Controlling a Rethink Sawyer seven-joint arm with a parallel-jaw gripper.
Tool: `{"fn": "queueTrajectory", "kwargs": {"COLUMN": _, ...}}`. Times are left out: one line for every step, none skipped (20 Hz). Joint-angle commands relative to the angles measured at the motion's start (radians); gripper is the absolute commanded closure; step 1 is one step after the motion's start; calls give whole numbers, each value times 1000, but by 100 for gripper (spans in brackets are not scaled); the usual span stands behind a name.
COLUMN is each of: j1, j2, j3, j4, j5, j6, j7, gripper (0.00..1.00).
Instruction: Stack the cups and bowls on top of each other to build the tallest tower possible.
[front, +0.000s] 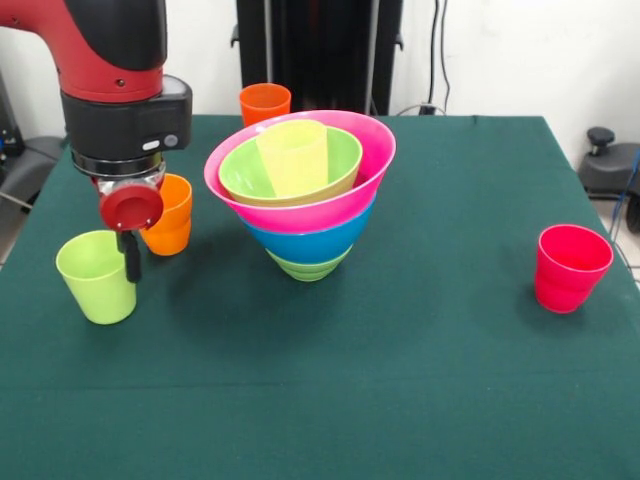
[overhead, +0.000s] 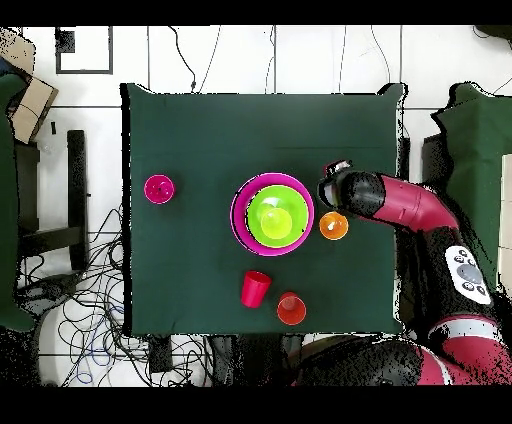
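The tower (front: 300, 190) stands mid-table: a small light green bowl at the bottom, then the blue bowl (front: 310, 243) and the pink bowl (front: 372, 165). A light green bowl (front: 340, 160) sits inside with the pale yellow cup (front: 293, 155) in it. It also shows in the overhead view (overhead: 272, 213). My gripper (front: 131, 268) hangs at the right rim of the upright lime green cup (front: 95, 275). In the overhead view the gripper (overhead: 333, 178) hides that cup. One orange cup (front: 172, 215) stands just behind the gripper.
Another orange cup (front: 264, 103) stands at the far edge by the pedestal. A pinkish-red cup (front: 570, 266) stands alone at the right. Overhead, a red cup (overhead: 255, 288) lies behind the tower, hidden in the front view. Cables lie on the floor.
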Motion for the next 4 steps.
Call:
{"fn": "queueTrajectory", "kwargs": {"j1": 10, "j2": 64, "j3": 73, "j4": 31, "j5": -114, "j6": -3, "j7": -215, "gripper": 0}}
{"fn": "queueTrajectory", "kwargs": {"j1": 9, "j2": 65, "j3": 74, "j4": 33, "j5": -117, "j6": -6, "j7": -213, "gripper": 0}}
{"fn": "queueTrajectory", "kwargs": {"j1": 8, "j2": 66, "j3": 76, "j4": 36, "j5": -120, "j6": -9, "j7": -211, "gripper": 0}}
{"fn": "queueTrajectory", "kwargs": {"j1": 7, "j2": 65, "j3": 77, "j4": 37, "j5": -124, "j6": -9, "j7": -209, "gripper": 0}}
